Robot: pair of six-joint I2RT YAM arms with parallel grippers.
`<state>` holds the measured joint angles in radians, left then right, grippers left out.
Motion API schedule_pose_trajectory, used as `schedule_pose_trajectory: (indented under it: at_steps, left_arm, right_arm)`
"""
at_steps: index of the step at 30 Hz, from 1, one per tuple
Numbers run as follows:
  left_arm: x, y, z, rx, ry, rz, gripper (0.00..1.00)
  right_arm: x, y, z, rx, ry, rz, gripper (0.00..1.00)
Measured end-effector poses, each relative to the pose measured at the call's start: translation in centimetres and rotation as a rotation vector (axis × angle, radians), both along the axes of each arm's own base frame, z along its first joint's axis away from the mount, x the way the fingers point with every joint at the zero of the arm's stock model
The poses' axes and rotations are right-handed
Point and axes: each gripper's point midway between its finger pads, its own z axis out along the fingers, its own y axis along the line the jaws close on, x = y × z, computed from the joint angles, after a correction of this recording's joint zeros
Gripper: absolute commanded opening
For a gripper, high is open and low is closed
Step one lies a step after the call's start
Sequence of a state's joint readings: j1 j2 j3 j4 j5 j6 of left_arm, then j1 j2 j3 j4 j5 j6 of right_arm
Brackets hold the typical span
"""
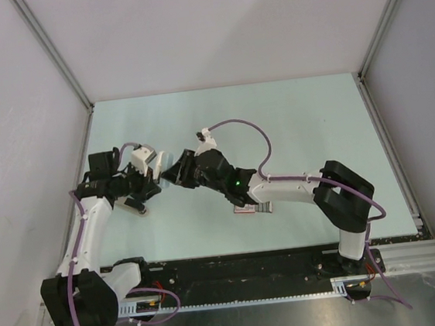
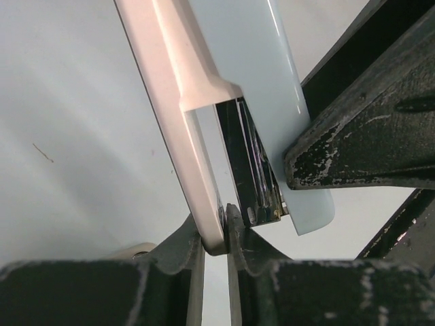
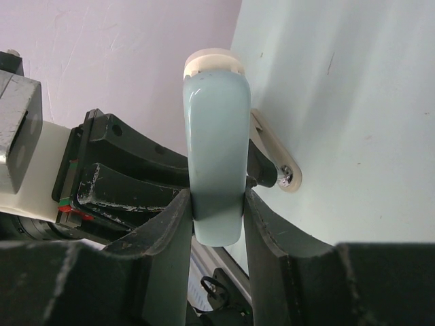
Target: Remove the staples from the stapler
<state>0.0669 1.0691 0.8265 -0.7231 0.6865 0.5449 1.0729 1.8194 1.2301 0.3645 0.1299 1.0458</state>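
Table (image 1: pixel 291 124): pale green surface, L arm (image 1: pixel 85 239) + R arm (image 1: pixel 298 189) bolted at near edge, 2 total.

1 flat box (image 1: pixel 252 208), centre toward near edge, partly under R arm; red/white label, print too small to read.

1 stapler (image 3: pixel 214 136), pale blue cover + cream base, held over left part of surface.

R gripper (image 3: pixel 217 204) clamped on blue cover. L gripper (image 2: pixel 216 234) clamped on cream base edge.

Chrome magazine (image 2: pixel 253 176) shows between cover and base. Staples inside: can't make out.
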Motion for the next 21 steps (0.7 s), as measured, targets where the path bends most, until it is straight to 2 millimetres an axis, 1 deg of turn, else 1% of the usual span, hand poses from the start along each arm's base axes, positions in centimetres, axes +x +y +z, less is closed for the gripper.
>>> schedule_pose_trajectory:
  at_steps: [3, 5, 7, 10, 12, 14, 19, 21]
  left_arm:
    - [0.0, 0.1, 0.0, 0.008, -0.002, 0.002, 0.07]
    - [0.0, 0.1, 0.0, 0.004, -0.003, -0.001, 0.07]
    - [-0.1, -0.2, 0.1, -0.007, -0.005, -0.011, 0.07]
    - [-0.1, -0.5, 0.3, -0.020, -0.007, -0.021, 0.07]
    - [-0.2, -0.6, 0.3, -0.026, -0.007, -0.024, 0.07]
    - [-0.2, -0.7, 0.4, -0.031, -0.007, -0.029, 0.07]
    - [-0.1, -0.7, 0.5, -0.033, -0.012, -0.030, 0.07]
    - [-0.1, -0.7, 0.4, -0.033, -0.012, -0.030, 0.07]
  right_arm:
    - [0.0, 0.1, -0.1, 0.006, -0.003, 0.006, 0.45]
    - [0.0, 0.1, -0.1, 0.004, -0.006, 0.010, 0.49]
    - [-0.4, 0.3, -0.4, -0.004, -0.006, 0.025, 0.51]
    - [-1.0, 0.7, -1.0, -0.018, -0.005, 0.045, 0.51]
    - [-1.4, 0.8, -1.2, -0.024, -0.007, 0.058, 0.47]
    - [-1.5, 0.9, -1.3, -0.027, -0.010, 0.060, 0.41]
    - [-1.5, 1.0, -1.0, -0.016, -0.009, 0.063, 0.13]
    - [-1.5, 1.0, -1.0, -0.015, -0.011, 0.064, 0.04]
